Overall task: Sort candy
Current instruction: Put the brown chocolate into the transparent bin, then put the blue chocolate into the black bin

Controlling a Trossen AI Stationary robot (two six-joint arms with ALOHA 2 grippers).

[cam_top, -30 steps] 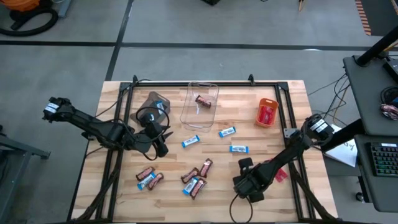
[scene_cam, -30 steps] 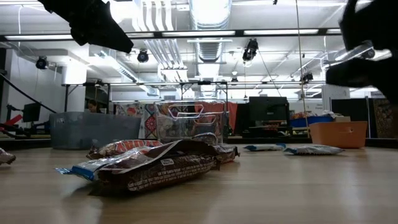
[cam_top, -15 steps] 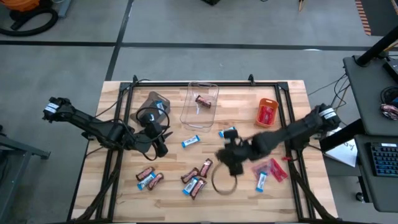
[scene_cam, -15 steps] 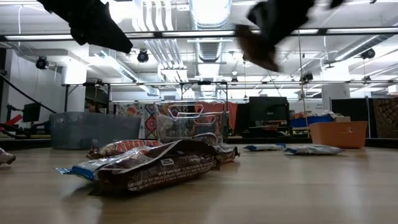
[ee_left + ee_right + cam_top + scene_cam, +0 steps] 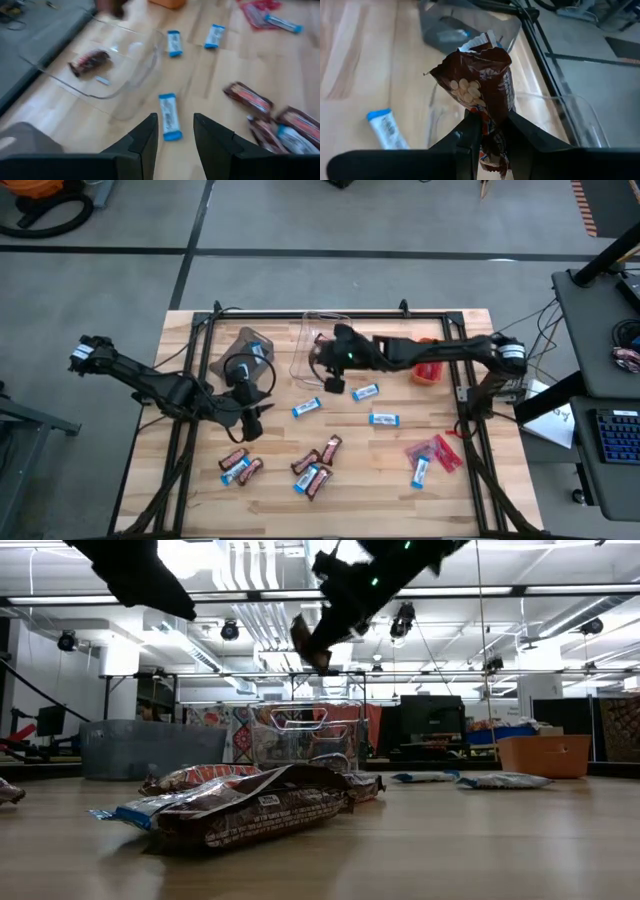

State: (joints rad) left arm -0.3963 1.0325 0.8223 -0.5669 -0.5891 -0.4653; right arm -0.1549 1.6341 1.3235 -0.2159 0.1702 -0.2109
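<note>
right claw [image 5: 489, 131] pinching dark brown bar [image 5: 482, 82] above clear bin [image 5: 322, 345]; drop step. next: let go over bin. left claw [image 5: 172, 132] parted, empty, above tabletop [image 5: 400, 470].

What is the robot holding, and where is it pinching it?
The right gripper pinches a dark brown candy bar by its lower end. The left gripper holds nothing.
</note>
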